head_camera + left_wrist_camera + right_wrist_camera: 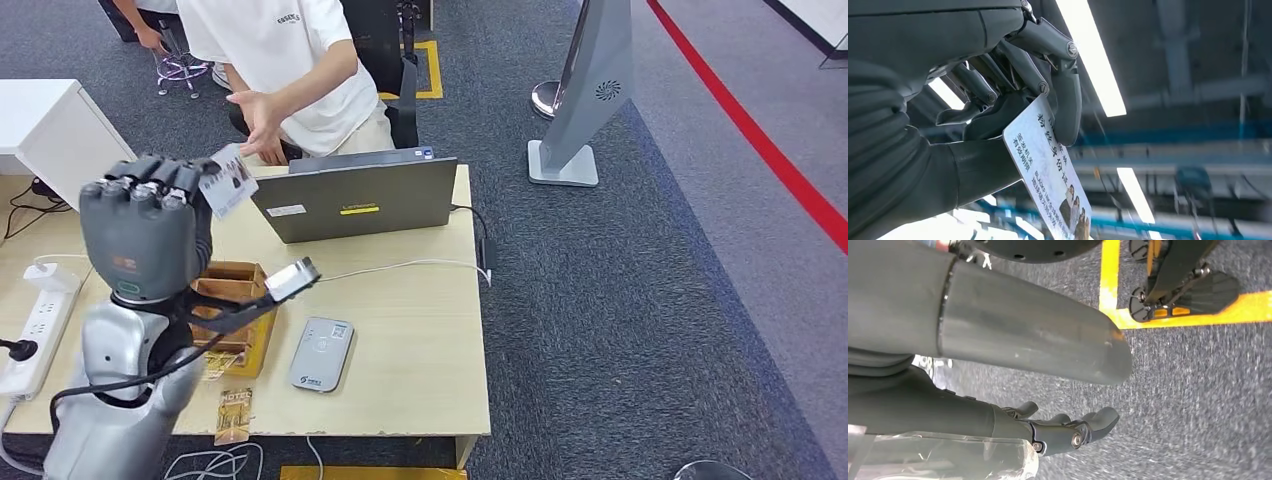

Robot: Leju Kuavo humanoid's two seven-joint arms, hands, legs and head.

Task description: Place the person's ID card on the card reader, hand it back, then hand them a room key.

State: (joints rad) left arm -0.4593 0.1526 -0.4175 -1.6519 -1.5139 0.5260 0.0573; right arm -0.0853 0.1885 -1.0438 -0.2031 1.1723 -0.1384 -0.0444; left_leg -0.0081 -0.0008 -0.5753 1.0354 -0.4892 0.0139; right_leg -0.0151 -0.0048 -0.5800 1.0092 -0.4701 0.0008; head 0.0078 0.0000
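- White plastic ID card [228,181] with a small photo and printed text is pinched in the left robot hand [145,230], which is raised above the left side of the pale wooden bench [420,330]. The left wrist view shows the card [1050,170] clamped between the thick thumb and one dark finger [1068,100], so only one edge is covered and most of the card sticks out free.
- I judge this hold is chosen so that another person can take the free end easily.
- The person's open hand [262,122], palm up, reaches from behind the grey laptop [355,200] and is near the card but not touching it. This looks like the step of handing the card back.
- The small grey card reader [321,353] lies flat on the bench in front of the robot, well apart from the card, with nothing on it.
- The brown open box [232,285] just beside the reader may keep the room keys; I cannot tell its contents.
- The right robot hand [1068,432] hangs low over the dark carpet floor [1198,390], its fingers loosely apart and grasping nothing, probably because it has no job in this step.
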